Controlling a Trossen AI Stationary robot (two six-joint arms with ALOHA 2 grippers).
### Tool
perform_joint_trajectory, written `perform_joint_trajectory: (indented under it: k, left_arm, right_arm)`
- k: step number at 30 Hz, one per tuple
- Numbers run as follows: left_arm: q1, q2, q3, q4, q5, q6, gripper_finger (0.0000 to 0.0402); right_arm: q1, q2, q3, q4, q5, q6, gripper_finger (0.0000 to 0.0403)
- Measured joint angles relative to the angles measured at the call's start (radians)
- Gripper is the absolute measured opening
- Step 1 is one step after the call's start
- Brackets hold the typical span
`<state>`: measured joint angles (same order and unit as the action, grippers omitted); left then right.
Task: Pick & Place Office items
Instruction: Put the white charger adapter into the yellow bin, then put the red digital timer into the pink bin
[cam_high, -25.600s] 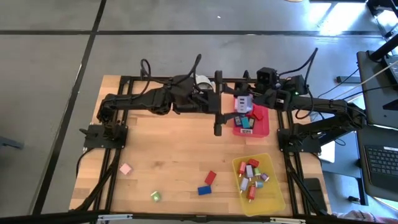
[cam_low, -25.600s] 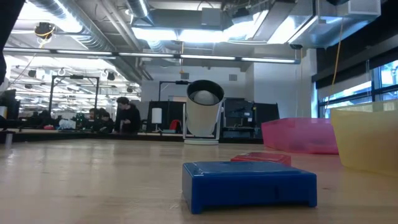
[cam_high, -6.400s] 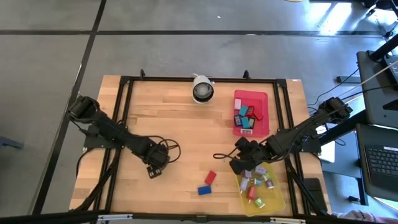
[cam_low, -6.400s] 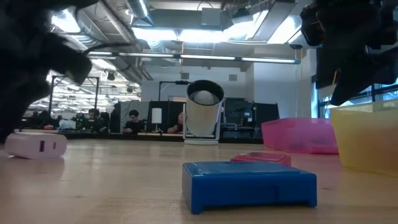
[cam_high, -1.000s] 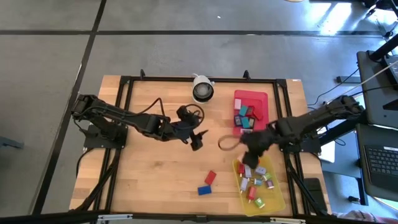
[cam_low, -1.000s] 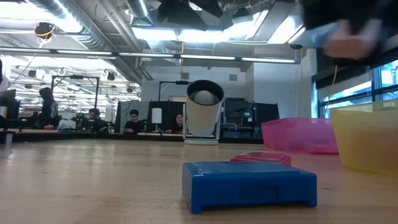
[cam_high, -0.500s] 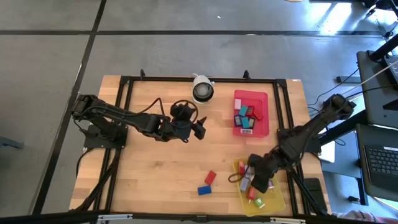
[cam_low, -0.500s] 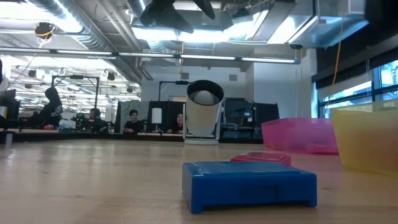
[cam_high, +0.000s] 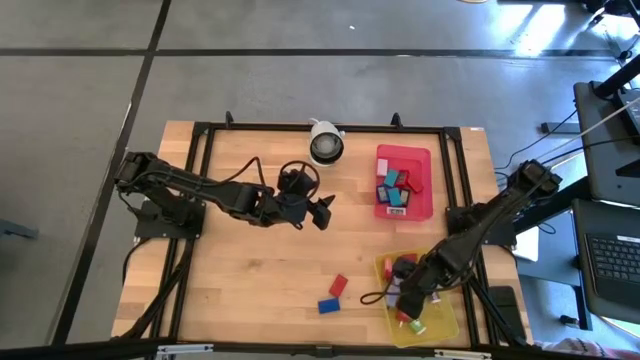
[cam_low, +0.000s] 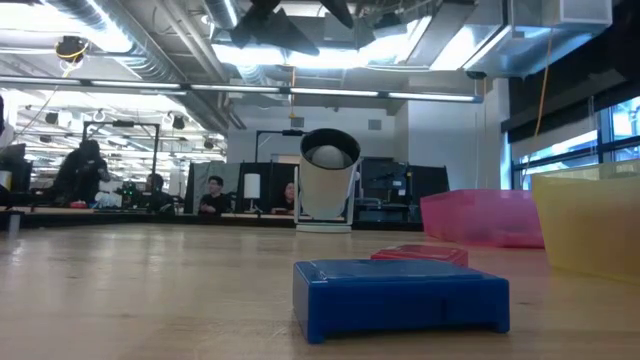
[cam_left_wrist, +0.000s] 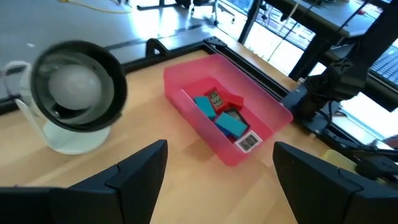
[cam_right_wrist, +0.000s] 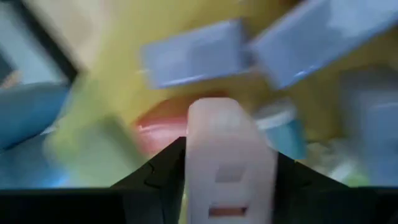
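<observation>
Pink block (cam_right_wrist: 229, 163) sits between the fingers of the right gripper (cam_high: 408, 297), lowered over the yellow tray (cam_high: 447, 322), seemingly for release among the blocks already sorted there; whether the fingers grip it or have begun to part cannot be told; a blue block (cam_high: 328, 306) and a red block (cam_high: 338, 285) lie on the table just beside the yellow tray, apparently unsorted; the left gripper (cam_high: 322, 212), fingers wide and holding nothing, hovers well apart from that tray, facing the red tray (cam_left_wrist: 264, 106).
</observation>
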<state>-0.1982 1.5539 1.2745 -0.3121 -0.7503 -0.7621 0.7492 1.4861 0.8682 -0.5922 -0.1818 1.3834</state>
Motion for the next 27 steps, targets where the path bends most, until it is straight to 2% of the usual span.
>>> perform_joint_trajectory:
  k: [4,9,11,19,25,27]
  left_arm:
    - [-0.003,0.000,0.000,0.000,0.076,-0.011,0.0290]
    - [-0.016,0.001,0.000,-0.012,0.286,-0.012,0.0290]
    - [-0.027,0.010,0.000,-0.008,0.336,-0.018,0.0290]
    - [-0.110,0.121,0.000,0.005,0.351,-0.074,0.0290]
    - [-0.152,0.219,-0.001,0.001,0.363,-0.193,0.0290]
    - [-0.159,0.248,-0.001,0.002,0.403,-0.262,0.0290]
  right_arm:
    - [-0.001,-0.006,0.001,0.001,0.022,-0.001,0.0188]
    - [0.000,-0.005,-0.001,-0.013,0.017,-0.010,0.0224]
    - [0.000,-0.007,-0.001,-0.024,0.011,-0.016,0.0236]
    - [-0.013,-0.119,-0.001,-0.166,0.017,-0.088,0.0256]
    - [-0.033,-0.267,-0.001,-0.337,0.123,-0.122,0.0245]
    - [-0.042,-0.309,-0.001,-0.375,0.156,-0.142,0.0242]
